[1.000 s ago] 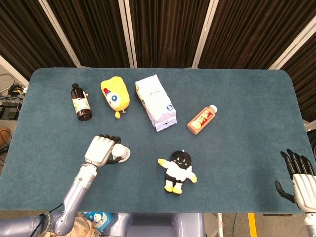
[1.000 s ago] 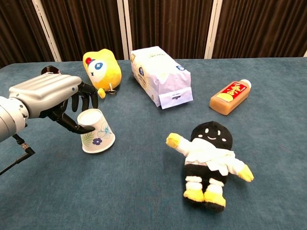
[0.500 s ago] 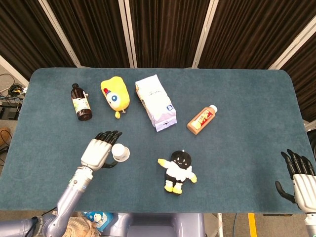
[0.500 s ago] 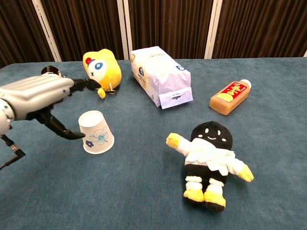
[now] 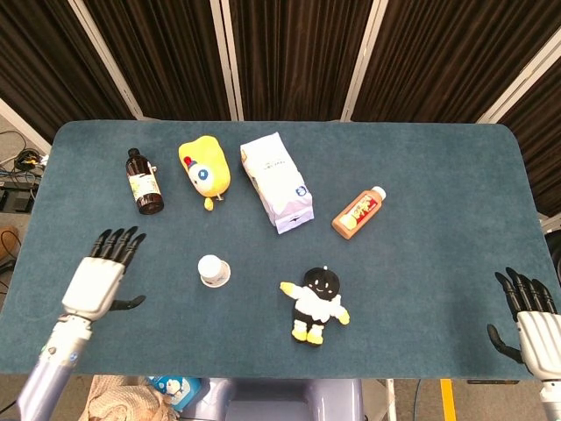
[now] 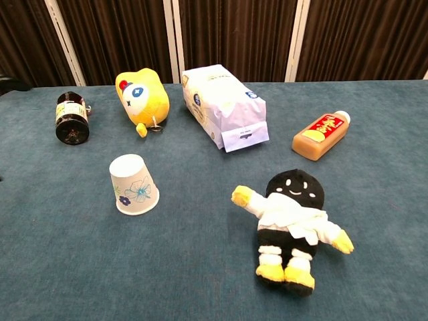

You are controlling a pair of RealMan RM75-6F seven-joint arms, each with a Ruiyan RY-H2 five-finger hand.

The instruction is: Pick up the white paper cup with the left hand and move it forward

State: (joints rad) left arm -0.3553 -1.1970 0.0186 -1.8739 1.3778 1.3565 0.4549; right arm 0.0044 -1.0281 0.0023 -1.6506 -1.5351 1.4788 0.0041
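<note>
The left hand [image 5: 99,279] has a silver-grey metal back and black fingers, on a slim silver-grey forearm with a small blue mark near the wrist. The right hand [image 5: 529,317] matches: pale grey shell, black fingers.

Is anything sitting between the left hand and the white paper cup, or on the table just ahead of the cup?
Nothing visible. Bare cloth separates the left hand from the upside-down white paper cup. Ahead of it lies open table before the yellow plush.
</note>
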